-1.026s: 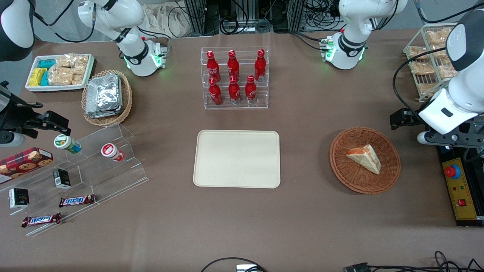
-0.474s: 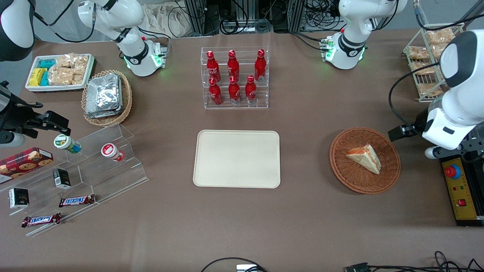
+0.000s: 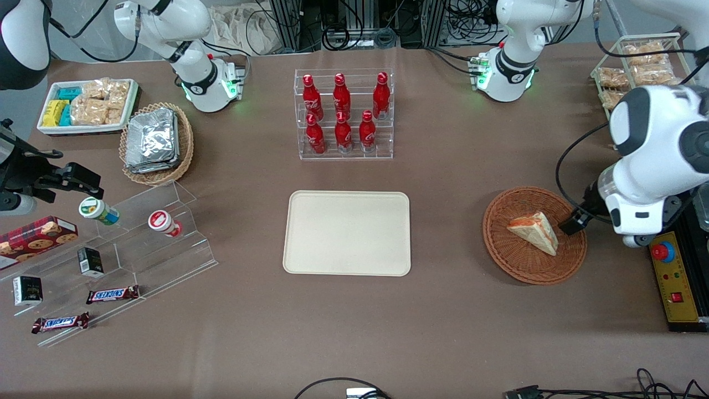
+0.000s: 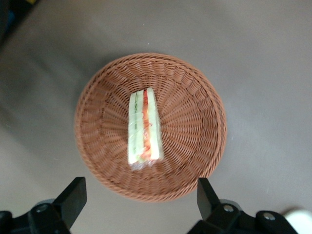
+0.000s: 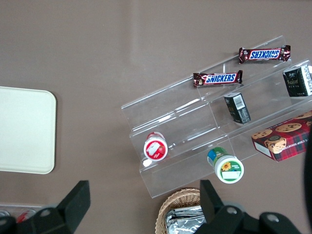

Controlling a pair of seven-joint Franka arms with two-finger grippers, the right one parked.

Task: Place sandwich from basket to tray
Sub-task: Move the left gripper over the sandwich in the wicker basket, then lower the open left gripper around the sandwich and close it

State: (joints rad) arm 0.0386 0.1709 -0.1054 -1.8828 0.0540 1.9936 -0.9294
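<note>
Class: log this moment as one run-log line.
hand: open, above basket | sandwich: in basket, ungrasped | tray: bare

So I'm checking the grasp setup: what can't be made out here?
- Front view: the hand over the basket is partly hidden by its own arm.
- Left wrist view: the fingers are cut off at the picture's edge.
- Sandwich underside: hidden in both views.

Our front camera high above the counter (image 3: 443,332) looking steeply down, our left wrist camera close over the basket (image 4: 151,126) past the spread claw (image 4: 139,200), both sharing basket and sandwich (image 3: 534,231), right wrist camera sharing the tray (image 5: 24,129)
</note>
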